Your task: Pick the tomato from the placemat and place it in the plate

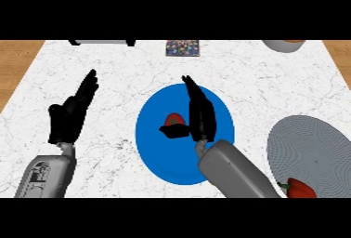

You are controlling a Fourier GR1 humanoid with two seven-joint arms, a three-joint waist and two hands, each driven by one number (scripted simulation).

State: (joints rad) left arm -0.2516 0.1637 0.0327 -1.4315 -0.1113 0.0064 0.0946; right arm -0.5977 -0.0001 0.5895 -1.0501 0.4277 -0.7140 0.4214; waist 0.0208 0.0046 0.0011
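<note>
The red tomato (174, 119) sits over the middle of the blue plate (156, 139). It lies just left of my right hand (201, 116), partly hidden behind the thumb. That hand hangs above the plate with its fingers straight and pointing away from me; they are not curled round the tomato. The thumb sticks out to the left under the tomato. The round grey placemat (312, 148) lies to the right of the plate. My left hand (70, 116) rests open at the left, fingers up, away from the plate.
A red vegetable with a green stem (299, 188) lies on the placemat's near edge. A grey bowl (284, 45), a dark patterned box (183, 47) and a grey appliance (103, 42) stand along the counter's far edge. Wooden floor shows beyond both side edges.
</note>
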